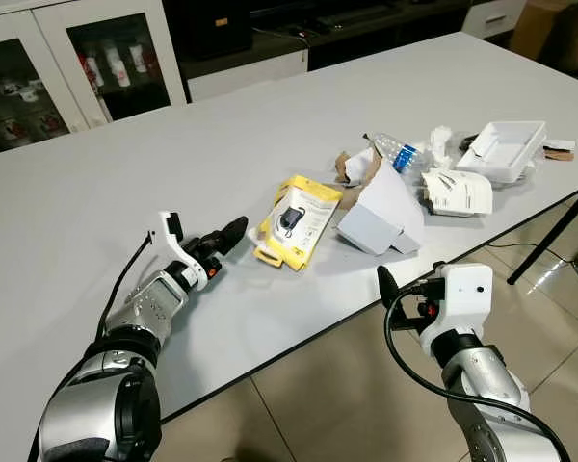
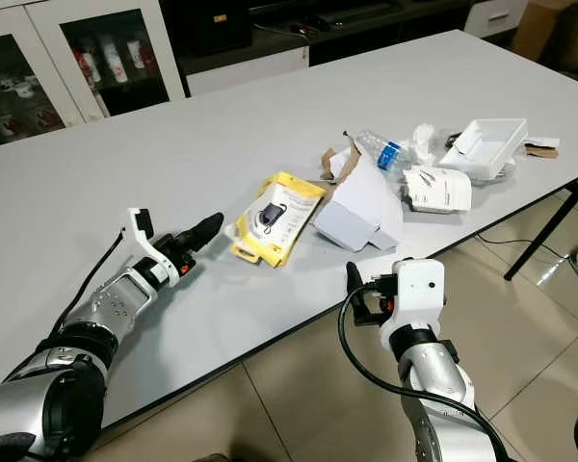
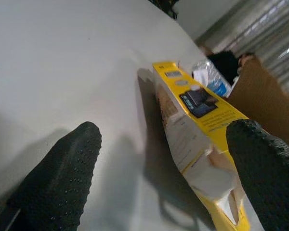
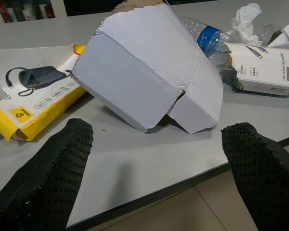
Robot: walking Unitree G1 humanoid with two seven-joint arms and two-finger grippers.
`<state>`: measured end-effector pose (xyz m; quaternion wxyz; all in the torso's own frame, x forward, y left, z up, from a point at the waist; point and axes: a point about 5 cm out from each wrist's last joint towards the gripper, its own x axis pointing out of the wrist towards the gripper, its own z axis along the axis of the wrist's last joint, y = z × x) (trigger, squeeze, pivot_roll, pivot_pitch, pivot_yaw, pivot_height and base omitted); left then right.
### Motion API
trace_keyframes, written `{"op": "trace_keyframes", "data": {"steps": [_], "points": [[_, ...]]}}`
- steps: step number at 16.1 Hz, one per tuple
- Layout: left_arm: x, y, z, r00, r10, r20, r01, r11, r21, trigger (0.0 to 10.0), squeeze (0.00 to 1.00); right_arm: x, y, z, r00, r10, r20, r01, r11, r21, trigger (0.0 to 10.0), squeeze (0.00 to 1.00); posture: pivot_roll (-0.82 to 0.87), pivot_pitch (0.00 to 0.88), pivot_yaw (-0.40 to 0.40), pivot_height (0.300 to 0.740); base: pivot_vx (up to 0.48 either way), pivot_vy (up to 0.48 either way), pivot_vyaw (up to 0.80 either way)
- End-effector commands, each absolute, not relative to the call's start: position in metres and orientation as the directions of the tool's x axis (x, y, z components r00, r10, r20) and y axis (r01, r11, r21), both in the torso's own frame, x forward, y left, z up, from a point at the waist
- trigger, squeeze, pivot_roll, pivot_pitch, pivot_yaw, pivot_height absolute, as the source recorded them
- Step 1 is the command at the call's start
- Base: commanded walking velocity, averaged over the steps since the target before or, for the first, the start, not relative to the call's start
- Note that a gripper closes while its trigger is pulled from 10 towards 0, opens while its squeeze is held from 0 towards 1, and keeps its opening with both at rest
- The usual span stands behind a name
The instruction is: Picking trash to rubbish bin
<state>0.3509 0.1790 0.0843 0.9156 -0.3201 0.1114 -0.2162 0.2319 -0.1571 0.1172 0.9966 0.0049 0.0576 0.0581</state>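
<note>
Nothing binned yet; all trash is lying on the counter point(image 1: 173, 144).
I'm aiming the left claw point(image 1: 229, 234), fingers wide, at the yellow package point(image 1: 297, 219); right claw point(image 4: 154, 168) is wide too.

A large white table point(image 1: 222, 164) with a dark edge runs across the scene from 9 to 3 o'clock. Its black leg point(image 1: 554, 236) slants to the floor at 3 o'clock. Beige glossy floor tiles point(image 1: 356, 404) with dark grout lines lie at 5 to 6 o'clock. At 11 o'clock stands a white cabinet point(image 1: 58, 58) with glass doors, bottles and cups on its shelves. At 12 o'clock is a dark low unit point(image 1: 299, 24). Lighting is even, with soft shadows.
</note>
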Motion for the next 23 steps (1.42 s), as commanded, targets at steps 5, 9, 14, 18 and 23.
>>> {"op": "trace_keyframes", "data": {"steps": [5,9,14,18,23], "points": [[0.356,0.168,0.097,0.872,-0.489,0.016,0.387,0.671,-0.632,10.0,1.00,0.229,-0.144,0.118,0.965,0.228,-0.130,-0.229,0.973,0.007,10.0,0.00,-0.15,0.061,0.059,0.740,0.000,0.000,0.00],[0.358,0.168,0.100,0.864,-0.503,0.022,0.397,0.654,-0.644,10.0,1.00,0.227,-0.140,0.111,0.942,0.284,-0.176,-0.285,0.958,0.021,10.0,0.00,-0.14,0.059,0.049,0.740,0.000,0.000,0.00],[0.359,0.158,0.104,0.822,-0.567,0.052,0.451,0.592,-0.668,10.0,1.00,0.218,-0.122,0.103,0.865,0.442,-0.235,-0.446,0.894,0.039,10.0,0.00,-0.14,0.056,0.047,0.740,0.000,0.000,0.00],[0.359,0.151,0.097,0.805,-0.586,-0.095,0.480,0.737,-0.475,10.0,1.00,0.220,-0.119,0.103,0.858,0.451,-0.244,-0.459,0.888,0.027,10.0,0.00,-0.13,0.055,0.052,0.740,0.000,0.000,0.00],[0.360,0.156,0.088,0.828,-0.498,-0.258,0.435,0.861,-0.264,10.0,1.00,0.222,-0.119,0.102,0.859,0.449,-0.246,-0.460,0.888,0.016,10.0,0.00,-0.13,0.049,0.053,0.740,0.000,0.000,0.00]]}}
